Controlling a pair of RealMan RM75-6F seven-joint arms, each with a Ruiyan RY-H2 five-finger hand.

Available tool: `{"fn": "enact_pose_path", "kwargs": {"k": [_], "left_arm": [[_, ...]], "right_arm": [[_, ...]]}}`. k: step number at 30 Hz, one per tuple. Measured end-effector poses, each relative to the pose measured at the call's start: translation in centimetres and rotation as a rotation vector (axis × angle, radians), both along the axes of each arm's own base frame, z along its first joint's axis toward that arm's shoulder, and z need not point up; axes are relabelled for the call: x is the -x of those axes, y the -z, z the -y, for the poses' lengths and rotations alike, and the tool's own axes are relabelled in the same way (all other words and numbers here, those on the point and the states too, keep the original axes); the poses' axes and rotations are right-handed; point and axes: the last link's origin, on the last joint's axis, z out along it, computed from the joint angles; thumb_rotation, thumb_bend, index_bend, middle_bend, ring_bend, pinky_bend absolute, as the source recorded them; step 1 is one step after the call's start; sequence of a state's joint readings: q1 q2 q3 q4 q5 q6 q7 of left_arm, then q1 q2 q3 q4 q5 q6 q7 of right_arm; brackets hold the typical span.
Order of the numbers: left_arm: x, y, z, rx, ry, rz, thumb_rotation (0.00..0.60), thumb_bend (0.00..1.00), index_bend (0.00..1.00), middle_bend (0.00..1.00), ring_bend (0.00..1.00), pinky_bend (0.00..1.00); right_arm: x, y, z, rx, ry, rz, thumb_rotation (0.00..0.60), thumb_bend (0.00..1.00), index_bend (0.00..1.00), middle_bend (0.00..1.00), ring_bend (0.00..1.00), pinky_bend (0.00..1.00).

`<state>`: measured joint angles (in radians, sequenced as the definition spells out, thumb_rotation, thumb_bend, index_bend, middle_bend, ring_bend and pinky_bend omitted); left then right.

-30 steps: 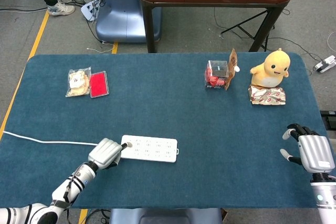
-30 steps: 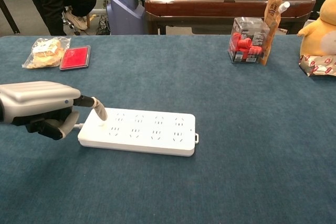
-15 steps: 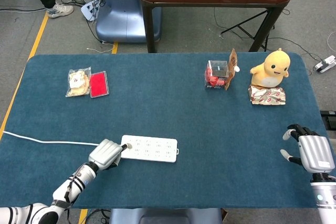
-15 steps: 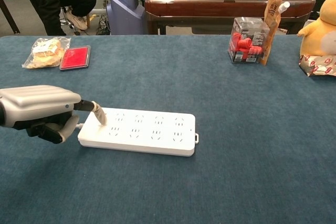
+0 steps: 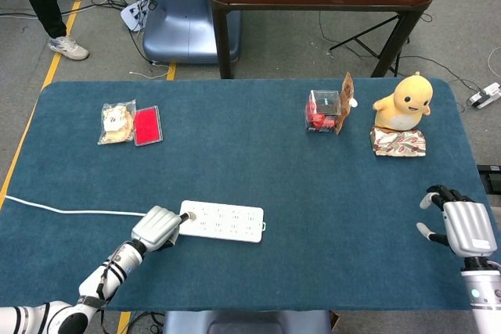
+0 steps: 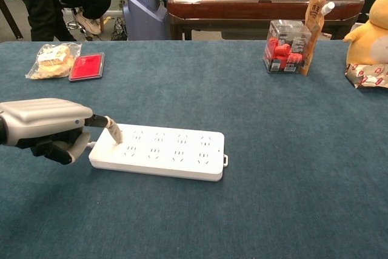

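Blue table: clear box (image 6: 287,46) of red pieces; left robot hand (image 6: 45,128) curled, fingertip on power strip (image 6: 159,153).

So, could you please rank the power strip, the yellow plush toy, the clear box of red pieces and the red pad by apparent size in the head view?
1. Power strip
2. Yellow plush toy
3. Clear box and red pad: too alike to rank.
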<state>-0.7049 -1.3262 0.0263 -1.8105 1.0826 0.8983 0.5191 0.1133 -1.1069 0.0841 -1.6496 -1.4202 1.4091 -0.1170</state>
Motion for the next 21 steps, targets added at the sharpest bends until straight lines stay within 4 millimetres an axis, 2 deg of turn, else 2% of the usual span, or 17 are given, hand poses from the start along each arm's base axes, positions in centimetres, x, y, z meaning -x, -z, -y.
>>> {"fn": "enact_pose_path", "kwargs": {"k": [14, 21], "left_arm": [[0.2, 0.1, 0.1, 0.014, -0.016, -0.002, 0.600, 0.89, 0.28, 1.00, 1.00, 1.00], [-1.2, -2.0, 0.8, -0.032, 0.004, 0.078, 0.600, 0.89, 0.27, 1.00, 1.00, 1.00]], "right_arm": [[0.0, 0.1, 0.1, -0.004, -0.001, 0.001, 0.600, 0.13, 0.49, 0.33, 0.34, 0.49], [-0.1, 0.0, 0.2, -0.002, -0.006, 0.005, 0.600, 0.13, 0.49, 0.33, 0.34, 0.49]]}}
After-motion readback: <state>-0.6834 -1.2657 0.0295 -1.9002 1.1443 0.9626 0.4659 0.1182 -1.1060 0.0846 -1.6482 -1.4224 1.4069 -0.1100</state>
